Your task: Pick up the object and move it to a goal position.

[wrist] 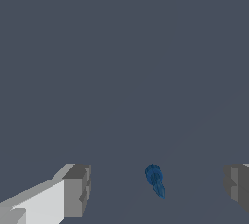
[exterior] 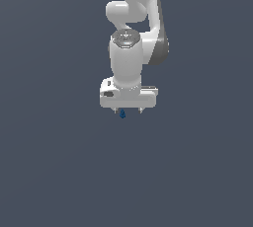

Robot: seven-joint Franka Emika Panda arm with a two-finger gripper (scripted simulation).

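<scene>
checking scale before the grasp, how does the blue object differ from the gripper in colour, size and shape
The object is dark blue; the gripper is white with grey fingers. The object is tiny, far narrower than the open gap between those fingers. It looks knobbly and slightly elongated, while the fingers are blocky and flat-faced. Both sit in line, the object between the fingers.

White Panda arm (exterior: 136, 18) comes down from the top of frame, wrist vertical, gripper (exterior: 128, 111) pointing straight down. Two short fingertips (exterior: 140, 110) poke out below the white hand body, set apart with a gap between them. Tiny dark-blue object (exterior: 122, 114) sits just under the hand, in that gap, nearer the fingertip on the exterior view's left. Can't tell if anything touches it. Plain dark grey-blue surface (exterior: 59, 171) all around.
</scene>
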